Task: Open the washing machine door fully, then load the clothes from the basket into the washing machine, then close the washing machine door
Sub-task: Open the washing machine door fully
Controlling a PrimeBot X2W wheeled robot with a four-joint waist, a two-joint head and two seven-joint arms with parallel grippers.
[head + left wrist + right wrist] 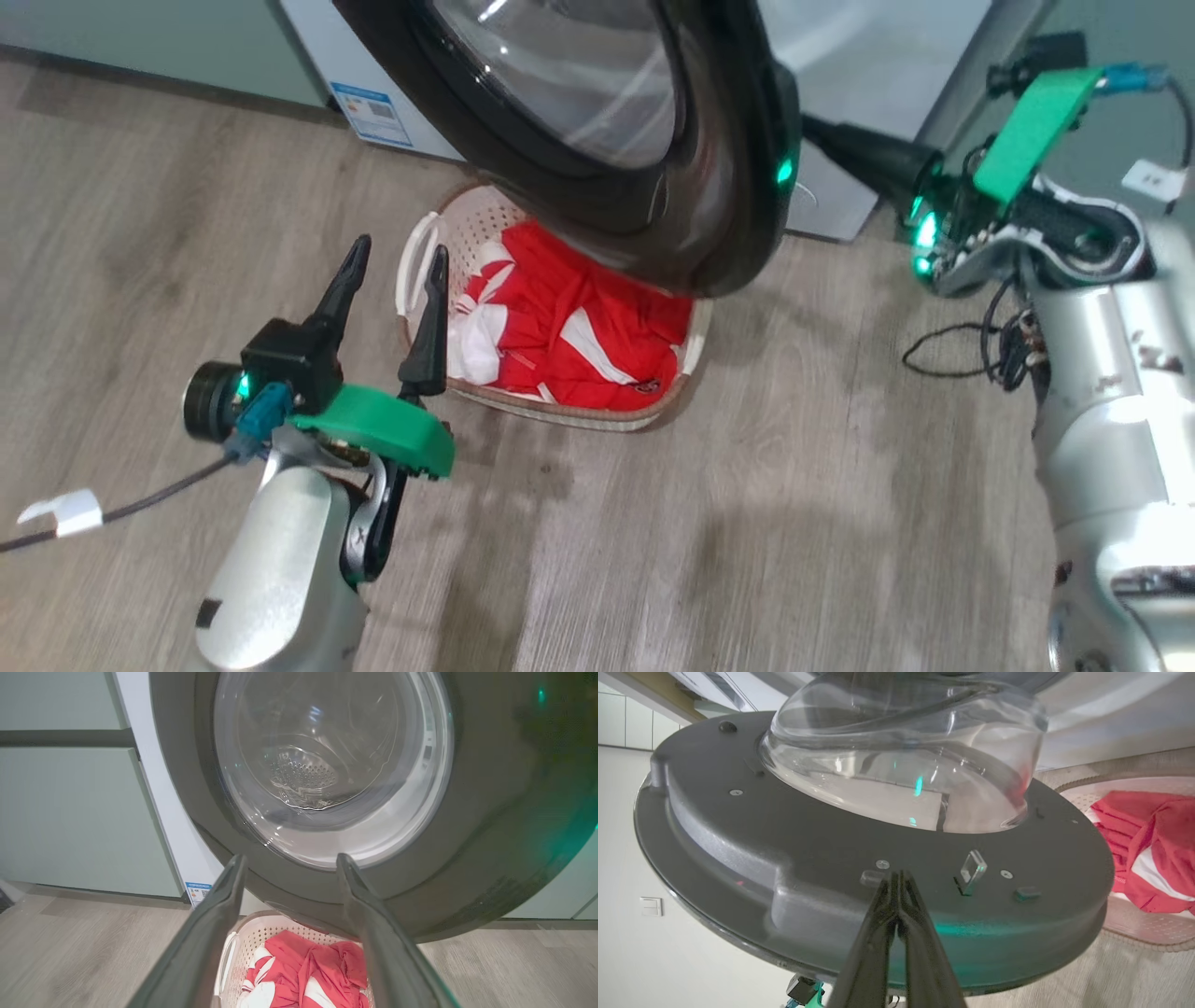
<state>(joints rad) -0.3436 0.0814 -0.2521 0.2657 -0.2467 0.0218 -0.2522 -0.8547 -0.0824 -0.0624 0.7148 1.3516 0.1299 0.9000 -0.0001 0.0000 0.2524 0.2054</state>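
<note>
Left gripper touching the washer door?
Apart. Head view: basket and floor show between the fingertips of the open left gripper and the rim of the washing machine door.

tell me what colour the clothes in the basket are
Bright red with white stripes; the clothes show best in the head view.

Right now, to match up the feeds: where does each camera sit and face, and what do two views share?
Head view: on the head, looking down at the basket of clothes under the swung-out washing machine door; left jaws open lower left, right arm at right.
Left wrist view: on the left wrist, facing the door's outer face between open jaws.
Right wrist view: on the right wrist, tipped sideways, right jaws shut at the door's inner face.
Shared: both wrist views show door, basket and clothes, from opposite faces.
</note>
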